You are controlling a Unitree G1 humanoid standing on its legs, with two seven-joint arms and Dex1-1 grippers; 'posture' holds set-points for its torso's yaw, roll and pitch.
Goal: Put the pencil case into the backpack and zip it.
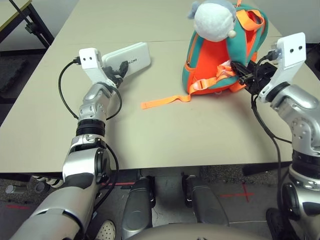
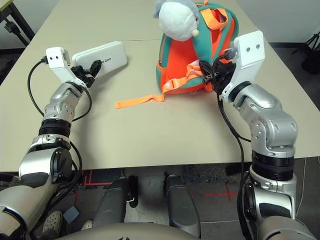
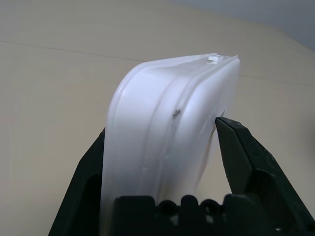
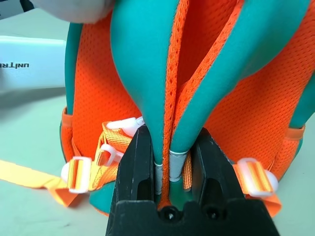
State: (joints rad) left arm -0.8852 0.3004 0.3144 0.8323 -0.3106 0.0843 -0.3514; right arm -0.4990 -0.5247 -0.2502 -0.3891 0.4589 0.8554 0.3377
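Note:
The white pencil case is at the far left of the table, tipped onto its long edge. My left gripper is shut on its near end, one black finger on each flat face. I cannot tell whether its far end touches the table. The backpack stands upright at the far right, orange with teal trim, and the grey-white plush charm rests on its top. My right gripper is shut on the lower ends of the two teal padded straps, low on the backpack's near side.
A loose orange webbing strap trails from the backpack leftward across the beige table. A black frame of another table stands beyond the far left corner. The table's near edge runs just above my legs.

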